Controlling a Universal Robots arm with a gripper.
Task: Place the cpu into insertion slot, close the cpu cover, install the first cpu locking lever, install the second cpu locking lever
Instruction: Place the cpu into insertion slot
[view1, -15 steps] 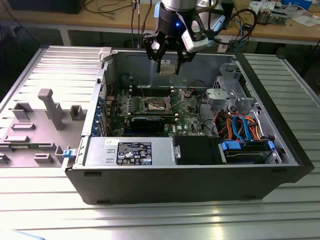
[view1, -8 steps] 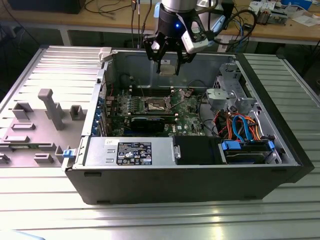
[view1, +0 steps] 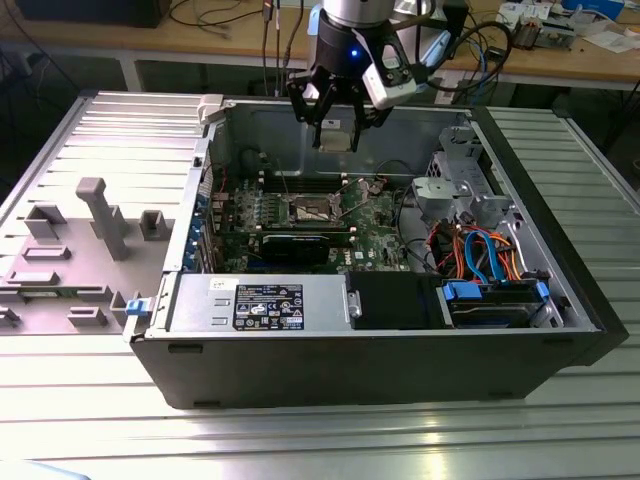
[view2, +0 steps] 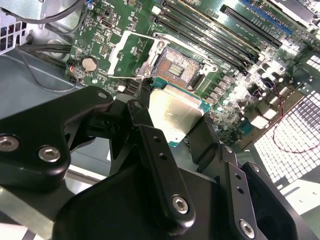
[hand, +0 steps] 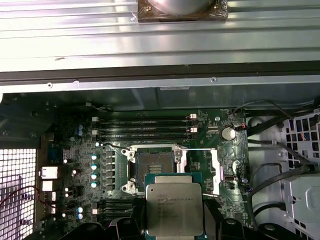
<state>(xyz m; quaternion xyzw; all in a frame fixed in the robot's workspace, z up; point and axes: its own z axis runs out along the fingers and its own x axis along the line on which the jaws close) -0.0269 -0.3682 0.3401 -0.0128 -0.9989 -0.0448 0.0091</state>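
Note:
My gripper (view1: 338, 128) hangs above the open computer case, near its back wall, shut on the cpu (view1: 338, 136). In both wrist views the cpu (hand: 174, 207) (view2: 175, 111) shows its dull silver top, with black fingers (view2: 150, 131) clamped on two opposite edges. Below it on the green motherboard lies the insertion slot (hand: 153, 163) (view2: 175, 68) (view1: 312, 210), bare, with a dark centre and a metal rim. The cpu cover (hand: 216, 170) (view2: 116, 50) is swung open beside the slot. Thin wire levers (hand: 150, 146) stand released around the socket.
Long black memory slots (hand: 142, 127) run beside the socket. A black graphics card (view1: 295, 245) and the power supply (view1: 265, 303) lie toward the case front. A grey drive cage (view1: 455, 190) and coloured cables (view1: 480, 250) fill the exterior view's right. A grey fixture (view1: 100, 215) stands outside the case.

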